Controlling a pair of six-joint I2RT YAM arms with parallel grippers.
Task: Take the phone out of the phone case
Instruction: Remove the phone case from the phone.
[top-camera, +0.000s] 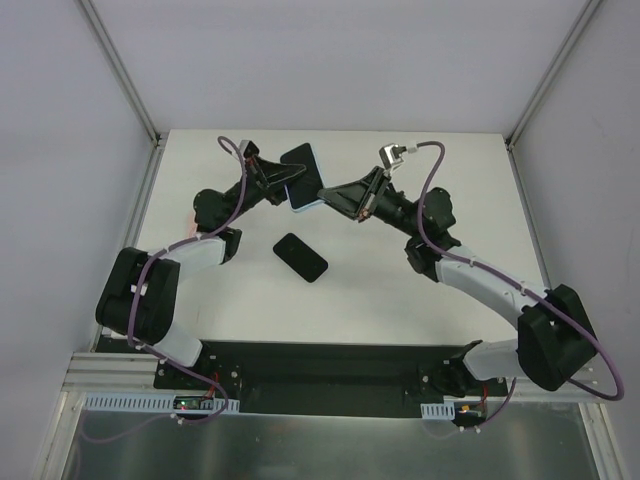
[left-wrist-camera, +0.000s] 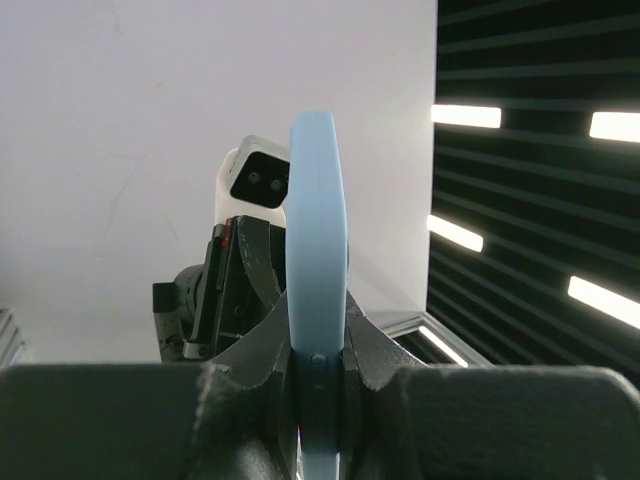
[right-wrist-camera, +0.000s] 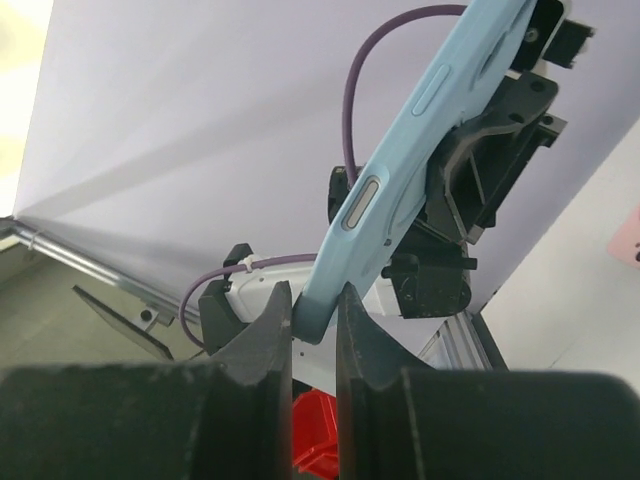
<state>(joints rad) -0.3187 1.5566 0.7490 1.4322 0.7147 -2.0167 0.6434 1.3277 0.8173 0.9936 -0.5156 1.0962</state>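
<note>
Left wrist: phone case (left-wrist-camera: 317, 250) edge-on, lower part visible between fingers (left-wrist-camera: 252, 355)

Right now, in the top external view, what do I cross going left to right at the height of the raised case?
left end effector → blue phone case → right end effector

- phone case (left-wrist-camera: 317, 250): pale blue, matt, smooth, with a soft rubbery look.
- phone (top-camera: 300, 257): black, smooth face, slight sheen.
- left gripper (left-wrist-camera: 318, 350), fingers (left-wrist-camera: 255, 355): dark grey plastic, matt, faintly grainy.
- table (top-camera: 400, 300): white, matt.
- cable (right-wrist-camera: 347, 100): purple, smooth sheath.
</note>
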